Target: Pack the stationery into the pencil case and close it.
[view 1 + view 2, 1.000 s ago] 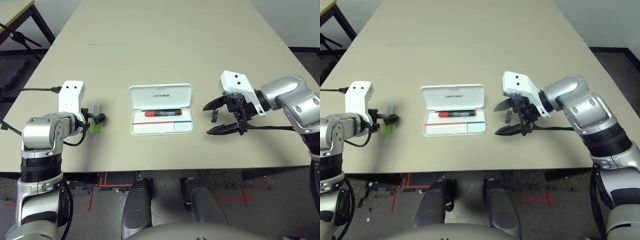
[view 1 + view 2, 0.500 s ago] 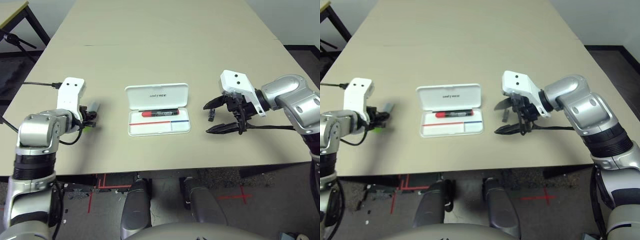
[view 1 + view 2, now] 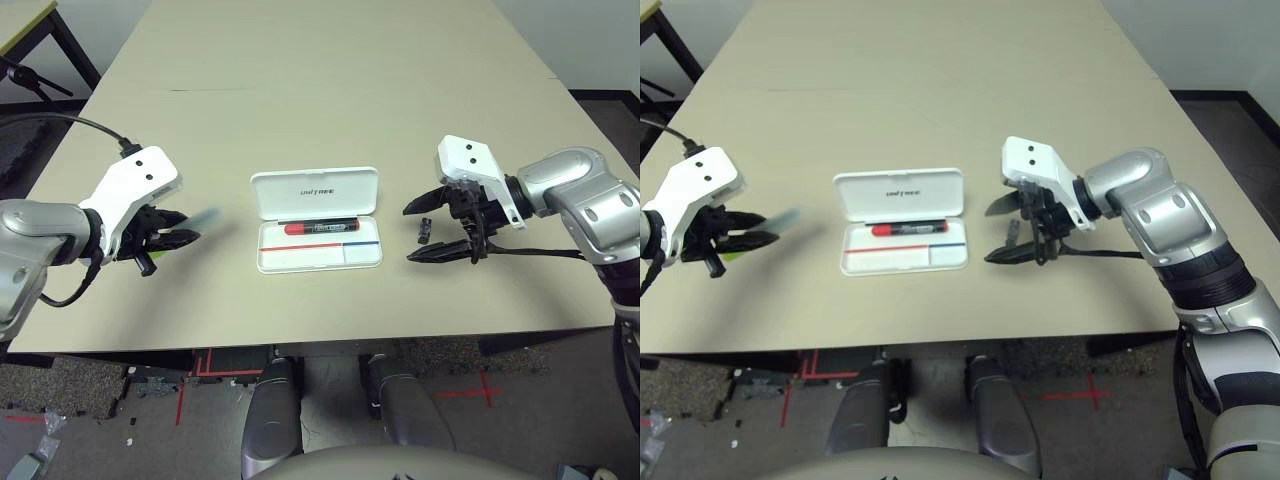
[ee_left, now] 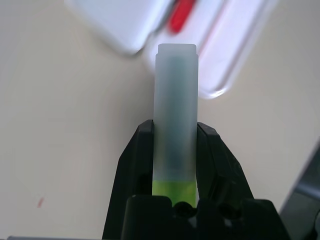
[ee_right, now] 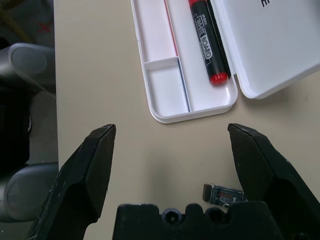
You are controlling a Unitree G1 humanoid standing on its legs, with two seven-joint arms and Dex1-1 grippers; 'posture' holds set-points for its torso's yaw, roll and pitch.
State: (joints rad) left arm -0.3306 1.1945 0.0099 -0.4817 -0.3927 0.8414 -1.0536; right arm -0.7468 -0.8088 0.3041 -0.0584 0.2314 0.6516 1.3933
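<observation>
The case lies open mid-table, the marker in its tray. Left of it, the left gripper is clamped on the stick. The right gripper gapes above the clip, right of the case.

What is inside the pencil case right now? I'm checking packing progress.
Only the red marker lies in the open pencil case, in the compartment nearest the lid. The other compartments are bare; nothing is covered.

White case w/ a red & blue stripe inside. Marker is red & black. Stick is see-through white w/ a green end. Clip is black. Bench is tan.
</observation>
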